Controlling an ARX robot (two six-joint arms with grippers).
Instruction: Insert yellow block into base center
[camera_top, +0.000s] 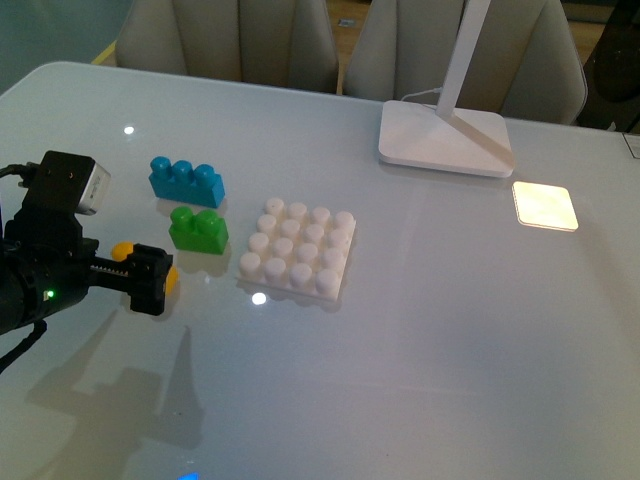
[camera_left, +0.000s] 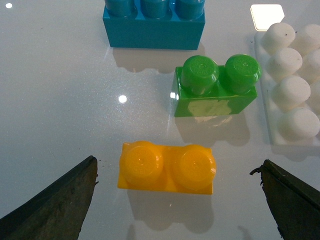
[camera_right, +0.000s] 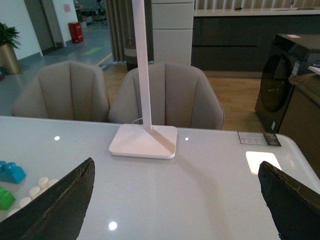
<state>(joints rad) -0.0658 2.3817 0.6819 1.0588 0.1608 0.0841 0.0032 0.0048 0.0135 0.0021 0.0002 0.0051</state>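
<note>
The yellow block (camera_left: 167, 172) lies between the fingertips of the released, wide-open left claw (camera_left: 178, 165).

We see a blue three-stud brick (camera_top: 187, 183) just behind a green two-stud brick (camera_top: 198, 230), white lamp foot (camera_top: 420, 132) far back, beige chairs (camera_top: 240, 40) beyond our glossy table (camera_top: 450, 350).

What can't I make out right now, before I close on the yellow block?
- Front view: the yellow block is mostly hidden behind the left gripper; only slivers show.
- Left wrist view: the base is cut off by the frame edge, so its centre is unseen; the blue brick is cropped too.
- Right gripper: absent from the front view, and only partly visible in its own wrist view.
</note>
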